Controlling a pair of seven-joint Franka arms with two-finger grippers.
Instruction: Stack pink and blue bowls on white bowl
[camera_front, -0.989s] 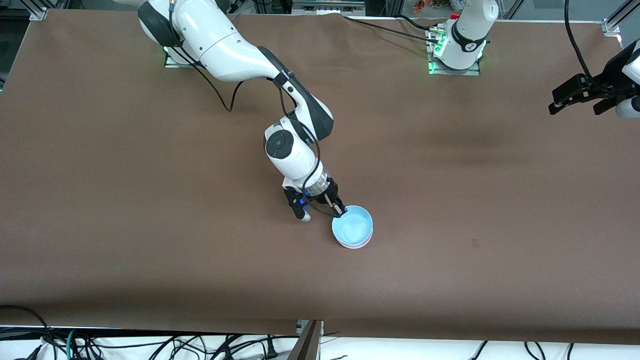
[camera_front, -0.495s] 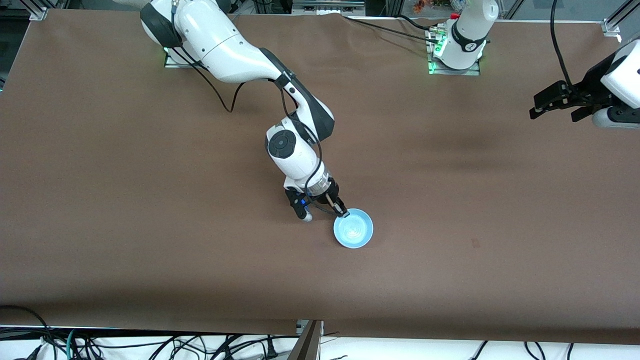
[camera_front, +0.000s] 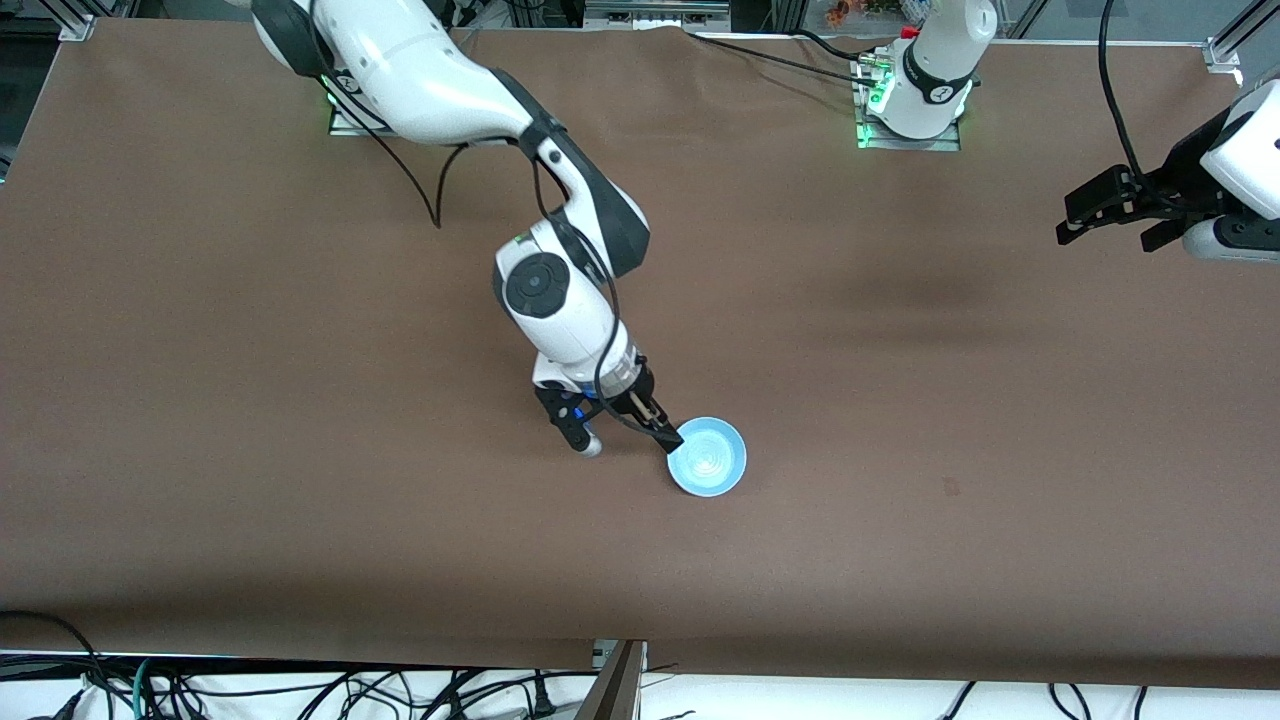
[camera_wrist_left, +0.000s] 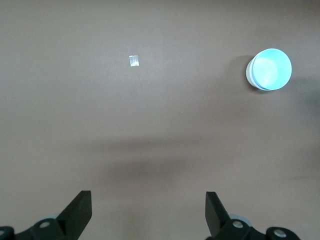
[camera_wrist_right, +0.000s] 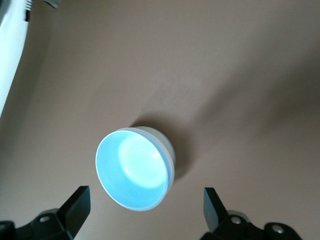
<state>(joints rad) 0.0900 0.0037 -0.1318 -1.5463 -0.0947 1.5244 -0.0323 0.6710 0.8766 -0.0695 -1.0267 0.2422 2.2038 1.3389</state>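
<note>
Brown table: we see our right gripper spread beside the blue bowl; left gripper waits, spread.

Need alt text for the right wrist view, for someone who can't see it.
A small round light blue plastic bowl sits nested in a pale bowl whose outer wall shows beside it, on the brown table. The right tool is over them, fingers spread wide, holding nothing.
</note>
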